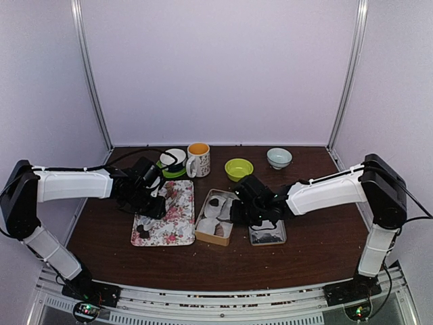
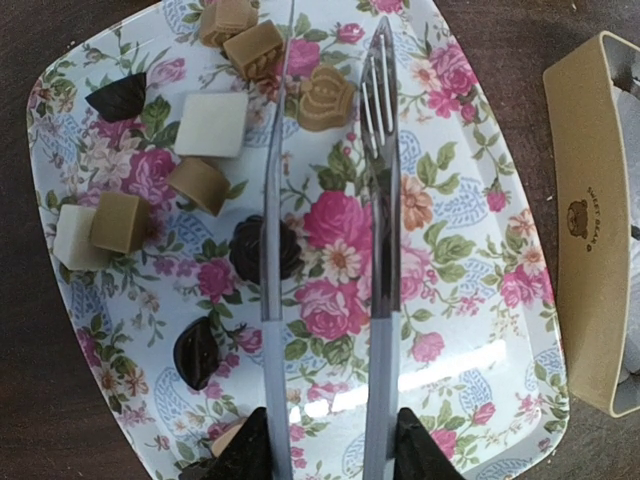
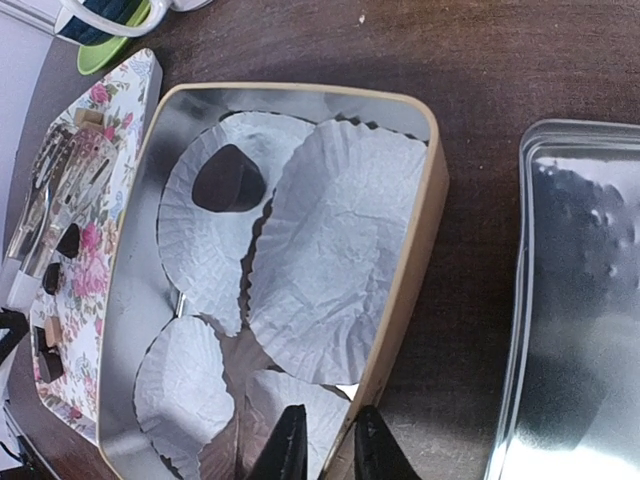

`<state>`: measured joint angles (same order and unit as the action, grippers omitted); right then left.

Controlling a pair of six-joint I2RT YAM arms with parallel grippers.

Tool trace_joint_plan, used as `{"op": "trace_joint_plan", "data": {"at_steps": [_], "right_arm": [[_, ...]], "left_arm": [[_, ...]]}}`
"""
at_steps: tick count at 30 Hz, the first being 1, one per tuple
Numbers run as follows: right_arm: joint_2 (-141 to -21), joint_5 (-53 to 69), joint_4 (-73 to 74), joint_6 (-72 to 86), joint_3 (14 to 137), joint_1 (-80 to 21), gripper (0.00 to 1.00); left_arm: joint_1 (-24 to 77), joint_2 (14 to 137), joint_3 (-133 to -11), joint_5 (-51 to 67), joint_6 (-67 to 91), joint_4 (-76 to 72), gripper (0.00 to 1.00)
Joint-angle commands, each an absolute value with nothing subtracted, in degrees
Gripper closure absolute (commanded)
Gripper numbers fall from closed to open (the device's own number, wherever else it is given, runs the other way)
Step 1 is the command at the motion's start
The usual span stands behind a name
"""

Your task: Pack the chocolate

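Left gripper [image 2: 330, 455]: clamped on silver tongs [image 2: 382, 260], one arm overlapping dark rose chocolate [image 2: 245, 250] on floral tray [image 2: 480, 330]. Right gripper [image 3: 327, 455]: nearly closed, pinching tin [image 3: 432, 200] rim. I'd centre tongs before squeezing gently.

Left arm [image 1: 74, 184], right arm [image 1: 325, 193] — white shells, black joints, black cables, dark jaws

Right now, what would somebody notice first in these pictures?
A flowery tray dotted with brown, dark and white chocolates sits left of the tin. Silver tongs, held by the left end effector, hover over it. The tin holds white paper cups, one with a dark chocolate inside.
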<state>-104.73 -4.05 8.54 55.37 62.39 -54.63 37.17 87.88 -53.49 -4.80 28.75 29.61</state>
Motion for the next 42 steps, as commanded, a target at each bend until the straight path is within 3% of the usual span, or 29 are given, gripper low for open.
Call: {"op": "trace_joint_plan", "data": {"at_steps": [1, 12, 20, 33, 42], "right_arm": [[-105.0, -3.5, 10.0, 51.6, 63.6, -54.0, 0.87], [-105.1, -2.9, 10.2, 44.8, 65.5, -53.9, 0.88], [-100.5, -6.4, 7.1, 39.3, 63.5, -53.8, 0.59], [-81.0, -13.9, -0.9, 26.0, 47.8, -50.0, 0.55], [-68.5, -14.7, -2.6, 18.6, 36.9, -41.2, 0.51]], "left_arm": [[36.7, 88.2, -54.3, -4.8, 27.6, 28.5, 0.61], [36.7, 90.1, -56.1, -5.0, 27.5, 29.1, 0.61], [36.8, 90.1, -57.2, -4.9, 27.7, 29.9, 0.66], [36.8, 84.5, -55.6, -0.1, 26.4, 32.6, 0.72], [37.0, 77.4, -52.2, 6.1, 25.2, 32.5, 0.72]]}}
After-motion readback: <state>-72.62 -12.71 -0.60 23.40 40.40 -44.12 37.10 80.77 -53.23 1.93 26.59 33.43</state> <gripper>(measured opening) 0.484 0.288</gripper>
